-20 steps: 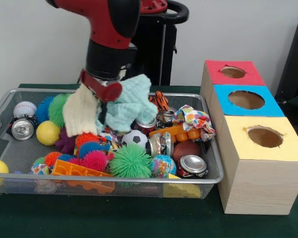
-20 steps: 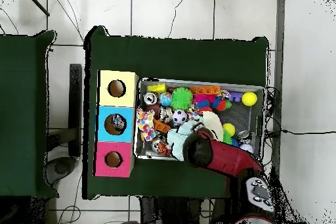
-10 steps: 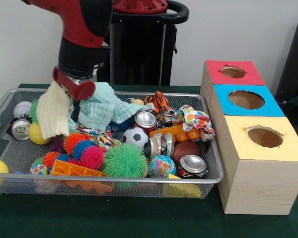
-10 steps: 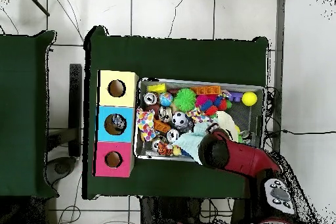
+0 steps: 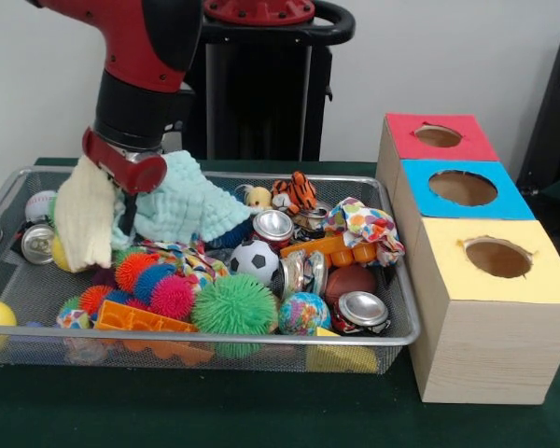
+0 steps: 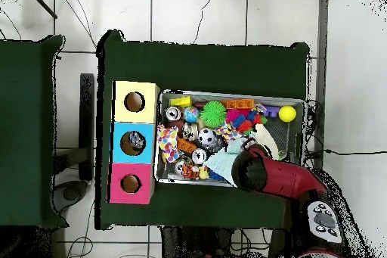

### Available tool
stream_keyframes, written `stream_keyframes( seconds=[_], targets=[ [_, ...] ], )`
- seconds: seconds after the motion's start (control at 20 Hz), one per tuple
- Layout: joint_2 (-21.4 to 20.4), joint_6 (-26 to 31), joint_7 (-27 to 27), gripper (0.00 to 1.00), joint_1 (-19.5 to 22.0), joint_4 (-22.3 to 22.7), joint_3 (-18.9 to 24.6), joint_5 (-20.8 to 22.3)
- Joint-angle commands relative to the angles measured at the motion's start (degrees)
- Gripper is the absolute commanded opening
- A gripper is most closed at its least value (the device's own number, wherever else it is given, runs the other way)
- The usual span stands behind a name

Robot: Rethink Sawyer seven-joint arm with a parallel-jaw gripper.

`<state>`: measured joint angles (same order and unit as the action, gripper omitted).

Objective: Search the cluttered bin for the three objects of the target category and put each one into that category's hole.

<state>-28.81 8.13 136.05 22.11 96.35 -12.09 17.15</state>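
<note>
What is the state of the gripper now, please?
Gripper: closed on the cream cloth and the mint cloth, above the bin.

No readable text, label, brand, number or sign shows in either view: the cans [image 5: 361,310] in the wire bin [image 5: 397,329] and the three coloured boxes [image 5: 471,271] carry nothing legible.

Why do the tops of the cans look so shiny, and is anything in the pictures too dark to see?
Front view: light from above glints off the silver can lids, and the mesh bin is evenly lit with soft shadows. Overhead view: the green table cloth looks very dark, and the arm covers its end effector and part of the bin.
</note>
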Motion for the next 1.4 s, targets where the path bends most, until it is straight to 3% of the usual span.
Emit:
stream_keyframes(
  seconds=[0.05,0.45,1.1,1.25,1.4],
  targets=[
    [2.6,7.2,-8.0,1.00,3.3,-7.3,2.3,5.9],
    [-0.1,6.2,-6.9,1.00,3.4,-8.6,0.3,9.7],
    [-2.9,8.2,-7.0,1.00,4.8,-8.9,2.0,12.2],
    [-6.2,10.7,-9.4,1.00,6.0,-7.7,4.3,11.8],
    [-13.2,15.1,-14.7,1.00,11.0,-2.2,12.6,9.2]
  ],
)
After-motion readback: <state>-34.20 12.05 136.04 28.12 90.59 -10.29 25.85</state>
